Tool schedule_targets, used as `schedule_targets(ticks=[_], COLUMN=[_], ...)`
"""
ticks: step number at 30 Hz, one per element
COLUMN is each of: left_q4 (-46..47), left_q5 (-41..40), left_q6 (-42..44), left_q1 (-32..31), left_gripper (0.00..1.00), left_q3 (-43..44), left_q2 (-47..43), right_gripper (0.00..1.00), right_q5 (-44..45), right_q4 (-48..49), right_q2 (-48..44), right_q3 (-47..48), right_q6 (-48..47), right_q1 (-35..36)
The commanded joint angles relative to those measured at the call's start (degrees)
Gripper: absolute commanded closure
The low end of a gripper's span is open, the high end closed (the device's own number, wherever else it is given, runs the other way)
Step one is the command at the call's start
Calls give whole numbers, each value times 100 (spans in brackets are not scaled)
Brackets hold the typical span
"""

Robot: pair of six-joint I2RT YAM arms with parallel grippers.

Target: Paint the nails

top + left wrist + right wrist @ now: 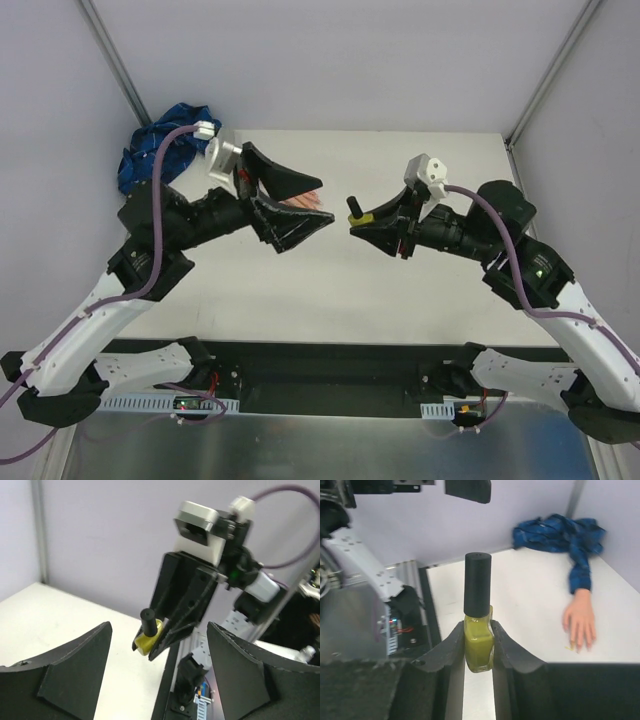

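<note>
My right gripper [358,228] is shut on a small bottle [478,642] of yellow-green polish with a black cap [477,584], held upright above the table. The left gripper [325,203] is open and faces the bottle [148,639] from the left, a short way off, with nothing between its fingers [75,670]. The flesh-coloured mannequin hand [580,620] lies flat on the table, its nails [577,644] at the fingertips. In the top view the hand [303,203] is mostly hidden behind the left gripper.
The hand's blue plaid sleeve [160,150] lies bunched in the far left corner against the wall. Grey walls close the table at the back and sides. A dark rail [320,365] with the arm bases runs along the near edge.
</note>
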Motion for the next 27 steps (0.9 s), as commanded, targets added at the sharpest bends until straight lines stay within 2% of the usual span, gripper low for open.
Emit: schedule_targets(ticks=[1,6,17,21,22,24,27], left_q4=[-625,-680,-688,-679,-679,-688,-671], left_q5=[-1192,-1228,-1202,-1158,-1079,-973,-343], left_q6=[-214,-346,-443,-443,-443,-478,-356], left_q1=[50,42,7,-11,-11,-11,6], left_gripper=[26,29,36,46,54,60,79], left_q3=[265,547,687,723,714,705,635], left_q2=[528,950,1276,1355,1355,1390,1434], right_gripper=[100,100,100,100,100,100,100], right_q5=[1350,1658,1764,1782,1773,1756,1624], right_q4=[-44,-44,-62,-35,-35,-26,44], right_q2=[69,139,262,289,289,272,202], right_q3=[168,159,185,212,229,212,177], right_q6=[-260,-260,-269,-260,-260,-234,-172], right_q1=[127,207,330,391,391,391,392])
